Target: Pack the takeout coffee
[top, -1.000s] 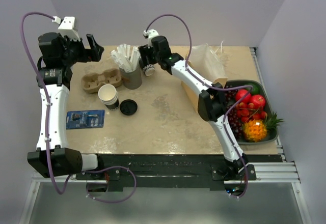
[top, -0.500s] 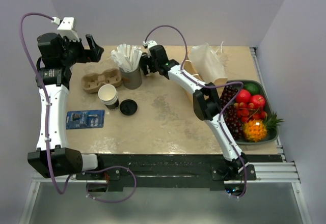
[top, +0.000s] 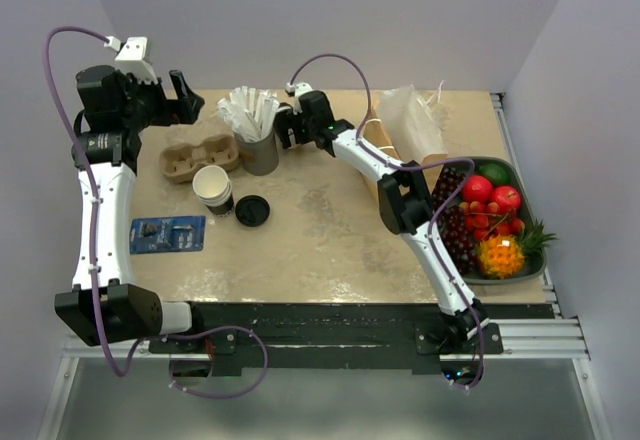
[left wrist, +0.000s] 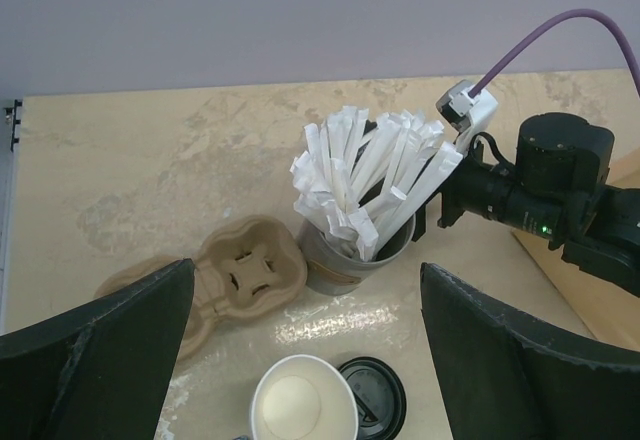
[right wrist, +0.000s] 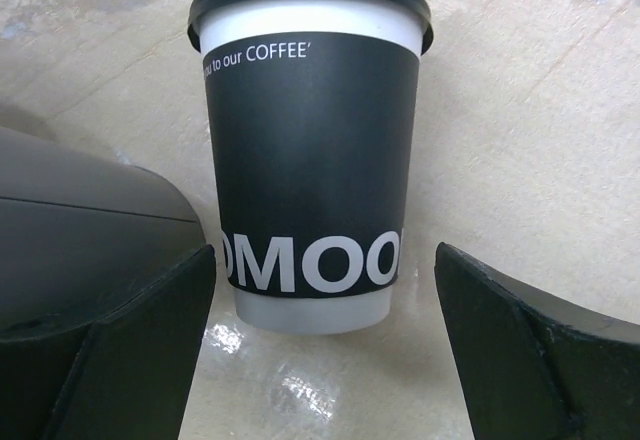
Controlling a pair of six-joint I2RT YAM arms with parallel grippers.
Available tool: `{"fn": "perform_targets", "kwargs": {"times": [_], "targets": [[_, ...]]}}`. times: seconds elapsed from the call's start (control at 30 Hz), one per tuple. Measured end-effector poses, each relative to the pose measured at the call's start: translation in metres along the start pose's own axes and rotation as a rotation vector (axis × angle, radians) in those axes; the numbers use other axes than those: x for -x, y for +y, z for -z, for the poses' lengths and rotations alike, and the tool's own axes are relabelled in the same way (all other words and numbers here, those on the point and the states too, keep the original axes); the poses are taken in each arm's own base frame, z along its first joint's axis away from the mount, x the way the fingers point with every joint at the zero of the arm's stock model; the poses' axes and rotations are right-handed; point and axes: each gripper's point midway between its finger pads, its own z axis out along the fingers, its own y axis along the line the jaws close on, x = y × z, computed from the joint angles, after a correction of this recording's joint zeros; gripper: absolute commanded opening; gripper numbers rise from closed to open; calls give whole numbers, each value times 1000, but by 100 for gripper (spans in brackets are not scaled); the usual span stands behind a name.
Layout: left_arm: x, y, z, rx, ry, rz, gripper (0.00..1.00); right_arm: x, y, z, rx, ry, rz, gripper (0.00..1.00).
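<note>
- The left gripper (top: 185, 100) is raised over the back-left corner of the table (top: 330, 250), its fingers spread wide and released.
- One cardboard carrier (top: 198, 157) with two wells lies flat. In front of it stands one stack of lidless cups (top: 213, 188), white inside, with one loose black lid (top: 252, 210) just beside the stack. One blue packet (top: 168, 233) lies nearer the front edge.
- One grey cup (top: 258, 152) is packed with white paper-wrapped sticks (top: 250, 110), which fan upward.
- One takeout coffee (right wrist: 310, 160) lies on its side on the table just right of the grey cup. It is tipped over, its long axis level, with the black lid toward the back and its white lettering facing the right wrist camera.
- The right gripper (right wrist: 325, 255) is released, with one finger just beside each flank of the coffee's lower half, not clamped.
- One brown paper bag (left wrist: 590, 300) has crumpled white material (top: 410, 115) at its top.
- One dark tray (top: 527, 205) holds several red fruits (top: 478, 186), dark grapes (top: 460, 235), one green fruit (top: 494, 172) and one orange pineapple-like fruit (top: 500, 257).
</note>
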Motion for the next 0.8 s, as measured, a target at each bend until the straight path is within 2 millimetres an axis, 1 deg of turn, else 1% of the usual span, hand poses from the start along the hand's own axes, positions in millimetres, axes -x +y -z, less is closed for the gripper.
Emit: {"fn": "perform_targets", "kwargs": {"times": [0.13,0.2,0.37,0.43,0.63,0.8], "targets": [[-2,2,-3,2,8,3,98,-5,4,-3,25,7,-13,92],[-3,3,-3,4,10,4,98,-8,5,-5,29,11,-18,90],[-3,4,-3,6,10,5,98,-12,7,-7,41,20,-25,81],[-3,4,-3,3,11,5,98,-12,7,-7,39,21,-25,74],[-3,3,-3,0,10,5,98,-12,4,-7,24,20,-22,62],[-3,0,-3,-19,11,5,98,-11,0,-6,17,20,-18,62]]}}
